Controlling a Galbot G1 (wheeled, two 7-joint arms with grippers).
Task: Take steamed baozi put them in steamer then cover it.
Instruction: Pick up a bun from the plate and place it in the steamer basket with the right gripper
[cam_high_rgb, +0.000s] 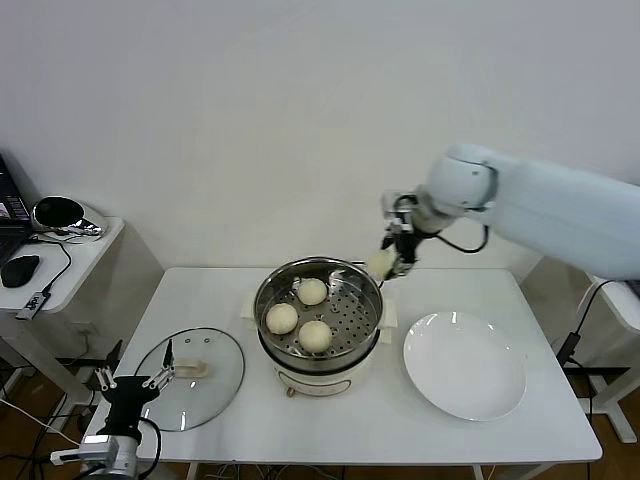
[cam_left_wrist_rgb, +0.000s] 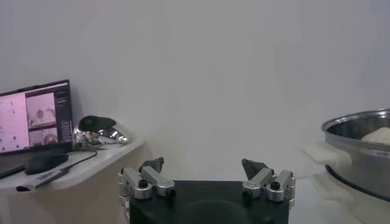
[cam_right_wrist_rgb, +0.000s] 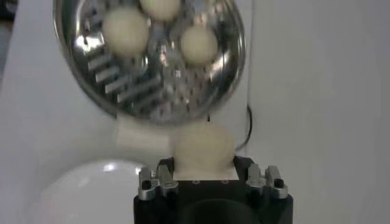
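Note:
The steamer (cam_high_rgb: 370, 318) stands mid-table with three baozi (cam_high_rgb: 312, 291) (cam_high_rgb: 282, 318) (cam_high_rgb: 316, 336) on its perforated tray. My right gripper (cam_high_rgb: 388, 263) is shut on a fourth baozi (cam_high_rgb: 381, 263) and holds it just above the steamer's far right rim. In the right wrist view that baozi (cam_right_wrist_rgb: 204, 146) sits between the jaws, with the steamer (cam_right_wrist_rgb: 149, 106) and its three buns beyond. The glass cover (cam_high_rgb: 215, 385) with its cream handle (cam_high_rgb: 190, 369) lies flat on the table to the left of the steamer. My left gripper (cam_high_rgb: 133, 384) is open and empty, raised above the table's front left corner, by the cover's edge.
An empty white plate (cam_high_rgb: 465, 365) lies right of the steamer. A side table (cam_high_rgb: 70, 255) at the far left holds a laptop, a mouse and a shiny bowl, also seen in the left wrist view (cam_left_wrist_rgb: 97, 128). The steamer's rim (cam_left_wrist_rgb: 359, 131) shows there too.

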